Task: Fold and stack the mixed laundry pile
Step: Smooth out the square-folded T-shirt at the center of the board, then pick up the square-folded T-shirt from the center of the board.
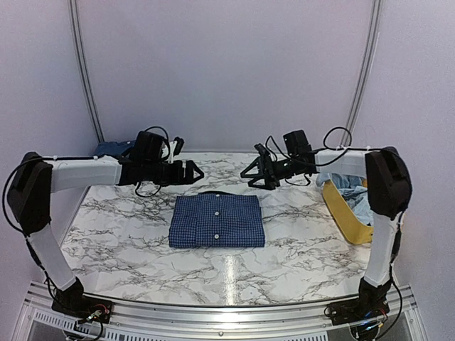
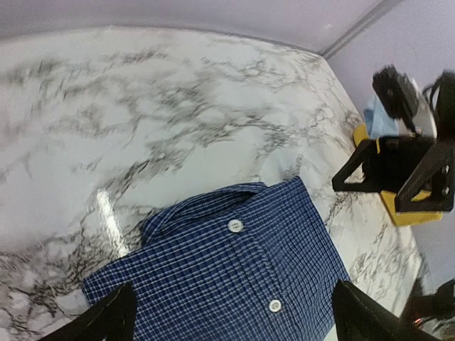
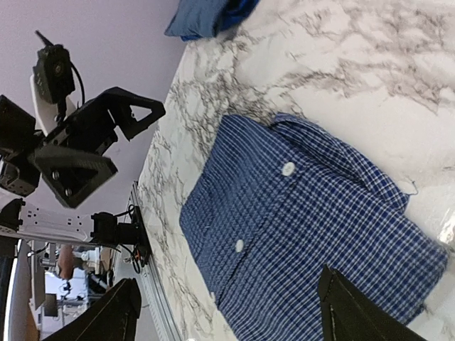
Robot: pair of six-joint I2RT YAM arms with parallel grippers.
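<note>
The navy small-check button-up shirt (image 1: 217, 220) lies folded into a rectangle in the middle of the marble table, collar to the far side. It also shows in the left wrist view (image 2: 234, 277) and in the right wrist view (image 3: 306, 234). My left gripper (image 1: 193, 172) hovers open and empty above the table behind the shirt's left corner; its jaws stand wide apart (image 2: 234, 320). My right gripper (image 1: 250, 172) hovers open and empty behind the shirt's right corner (image 3: 231, 312). A solid dark-blue piece (image 1: 114, 148) lies at the back left. Light-blue garments (image 1: 353, 186) lie in the tub.
A yellow plastic tub (image 1: 345, 213) stands tilted at the table's right edge, next to the right arm. The two grippers face each other a short gap apart above the back of the table. A metal rail runs along the near edge.
</note>
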